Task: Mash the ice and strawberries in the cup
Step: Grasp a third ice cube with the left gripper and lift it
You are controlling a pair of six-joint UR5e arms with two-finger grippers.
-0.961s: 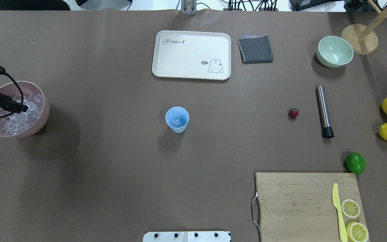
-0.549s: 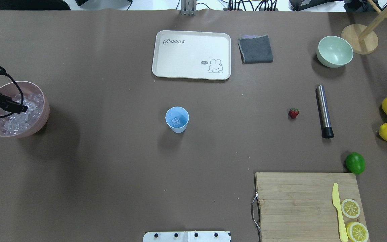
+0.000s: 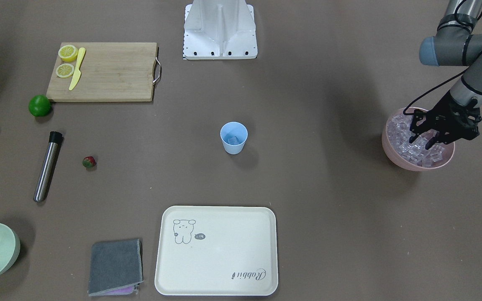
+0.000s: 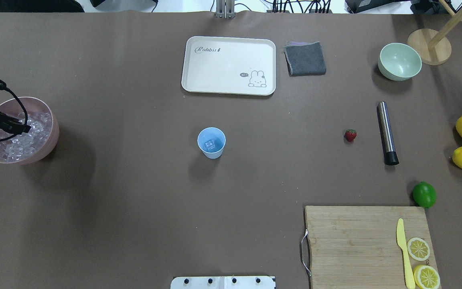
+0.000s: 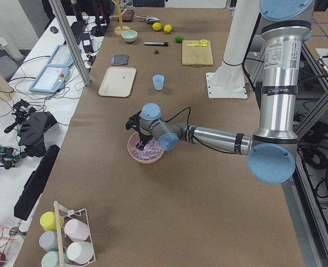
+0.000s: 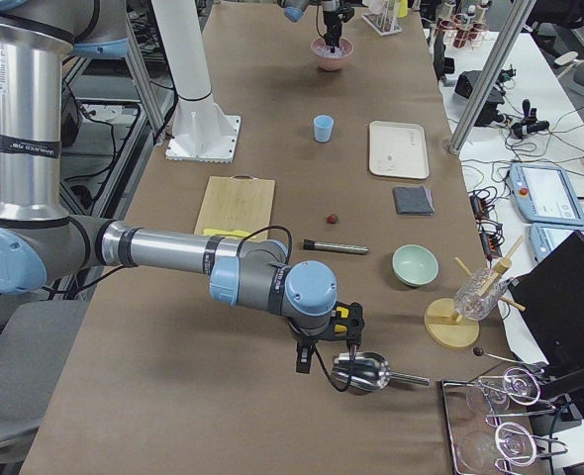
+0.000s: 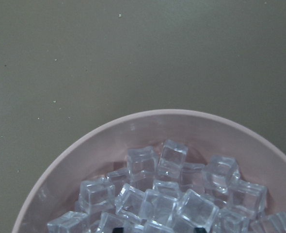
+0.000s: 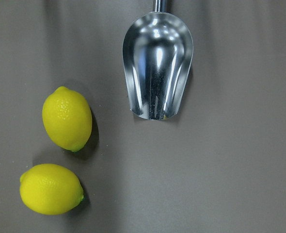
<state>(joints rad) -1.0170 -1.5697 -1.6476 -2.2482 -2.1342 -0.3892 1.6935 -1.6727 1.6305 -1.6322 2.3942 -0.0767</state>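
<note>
Well, nearest my base the bamboo cutting board (image 4: 355, 237) hugs the near edge. Wide bare table surrounds the light-blue cup (image 4: 213, 154), upright mid-table with one cube inside. The strawberry (image 4: 350, 135) lies well to its right, near the steel muddler (image 4: 386, 130). At the left edge my left gripper (image 3: 423, 140), fingers spread, dips among the ice (image 7: 182, 204) in the pink bowl (image 3: 396, 152). Farthest sits the cream tray (image 4: 223, 68). My right gripper (image 6: 317, 358) hangs above a metal scoop (image 8: 157, 63); it's wide open.
</note>
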